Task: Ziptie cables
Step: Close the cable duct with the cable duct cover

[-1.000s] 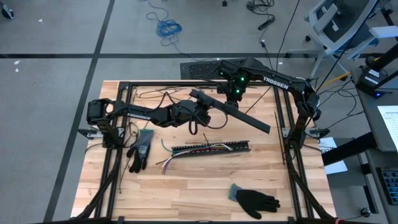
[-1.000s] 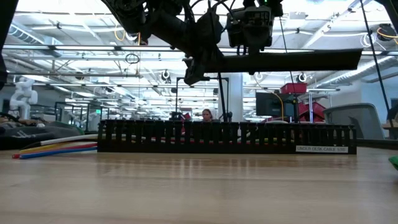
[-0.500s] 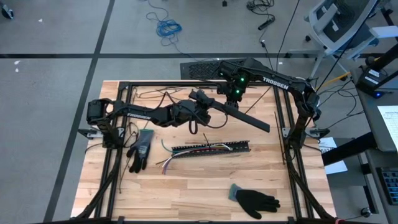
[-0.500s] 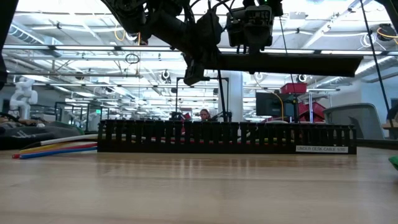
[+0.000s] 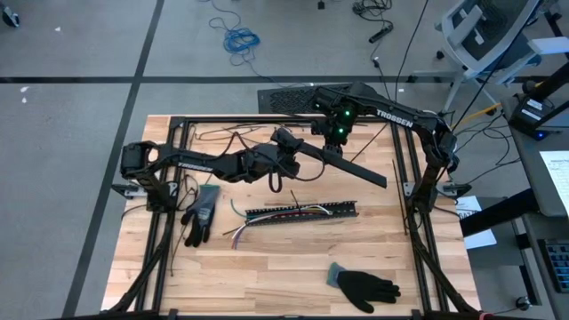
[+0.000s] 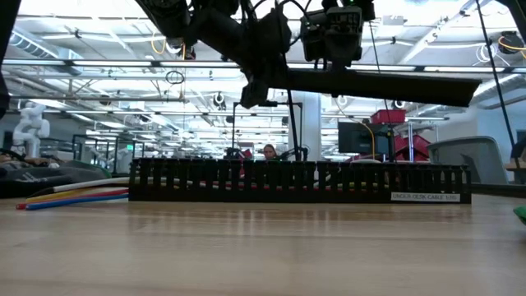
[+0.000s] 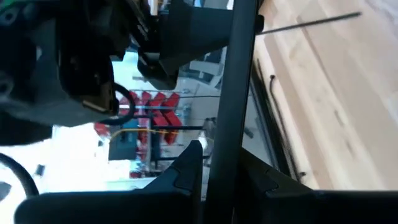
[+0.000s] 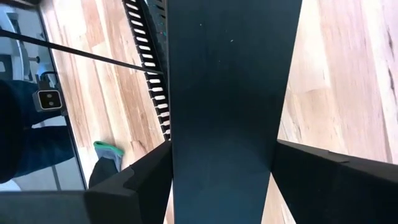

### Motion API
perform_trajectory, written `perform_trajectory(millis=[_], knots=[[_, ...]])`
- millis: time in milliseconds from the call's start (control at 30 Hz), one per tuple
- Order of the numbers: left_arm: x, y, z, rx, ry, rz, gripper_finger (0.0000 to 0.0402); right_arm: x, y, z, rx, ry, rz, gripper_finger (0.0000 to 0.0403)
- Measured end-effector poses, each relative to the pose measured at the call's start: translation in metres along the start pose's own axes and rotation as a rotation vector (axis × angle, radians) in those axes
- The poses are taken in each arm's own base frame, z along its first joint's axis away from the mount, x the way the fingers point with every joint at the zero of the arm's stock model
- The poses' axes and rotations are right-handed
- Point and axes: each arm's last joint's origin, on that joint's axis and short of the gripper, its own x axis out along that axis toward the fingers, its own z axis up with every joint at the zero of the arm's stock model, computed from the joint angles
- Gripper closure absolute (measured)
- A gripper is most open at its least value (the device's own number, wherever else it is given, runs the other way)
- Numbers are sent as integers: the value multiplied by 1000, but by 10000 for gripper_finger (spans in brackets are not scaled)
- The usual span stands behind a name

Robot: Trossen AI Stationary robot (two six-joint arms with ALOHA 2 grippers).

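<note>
Two-armed work on a long black cover strip (image 5: pixel 351 167), raised clear above the desk (image 5: pixel 267 271). Clamped across its flat width by the right end effector (image 5: pixel 333 149), one dark finger (image 8: pixel 314 180) pressed to each edge in the right wrist view. Met at its far end by the left end effector (image 5: pixel 288 145); seen edge-on through the left wrist view, with that arm's own end effector (image 7: pixel 225 177) flanking the thin edge closely. Cannot tell whether the left one pinches the strip or merely sits around it. Slants in the high view from the middle rear of the desk out toward the right arm's side and the front.

Below, resting on the wood: the cables (image 5: pixel 293 211), laid inside a black slotted duct (image 5: pixel 342 208) near the desk's middle. Long axis across the desk from side to side, the left arm's end sitting slightly nearer the front edge. Loose ends spill out of the duct at that end and fan toward the front left (image 5: pixel 236 233), pointing at a dark glove (image 5: pixel 200 215) just beside them. From the low view, white, orange and blue ends (image 6: pixel 74 196) poke out level along the desk past the duct (image 6: pixel 296 181). Second glove (image 5: pixel 364 286) well apart, near the front right.
</note>
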Motion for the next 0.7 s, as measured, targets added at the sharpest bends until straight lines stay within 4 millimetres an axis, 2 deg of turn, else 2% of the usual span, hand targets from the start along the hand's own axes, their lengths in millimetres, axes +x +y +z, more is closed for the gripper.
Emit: perform_trajectory(millis=[433,700], knots=[[-35,21,-13,-206,51,-126,336,-5,-9,-3,25,3,-33,178],[-50,25,-22,-212,100,-209,336,-5,-11,-3,36,6,-45,179]])
